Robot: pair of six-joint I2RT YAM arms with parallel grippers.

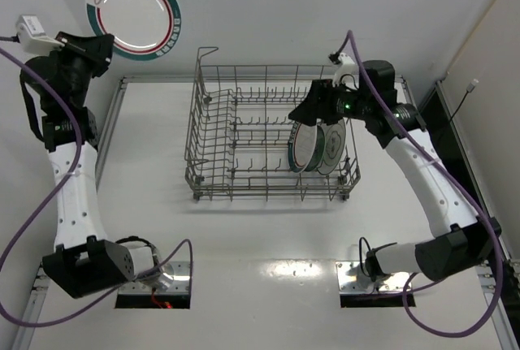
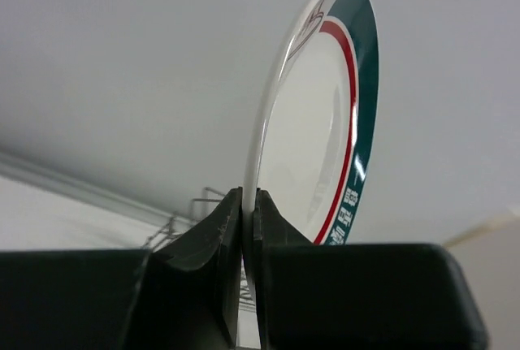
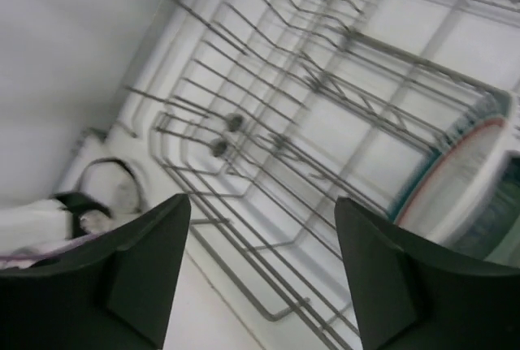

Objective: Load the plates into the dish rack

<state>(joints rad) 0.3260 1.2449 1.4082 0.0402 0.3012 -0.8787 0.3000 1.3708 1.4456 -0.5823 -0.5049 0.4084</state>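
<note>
My left gripper is shut on the rim of a white plate with teal-and-red rim bands, held up at the far left; in the left wrist view the plate stands edge-on between my fingers. The grey wire dish rack stands mid-table. Plates stand upright in its right end: one with teal-and-red bands and a teal-blue patterned one. My right gripper is open and empty above those plates; its wrist view shows the rack and a banded plate's rim.
A taller wire loop rises at the rack's far left corner. Rows of upright tines fill the rack's left and middle. A raised frame edge runs along the table's left side. Purple cables hang from both arms.
</note>
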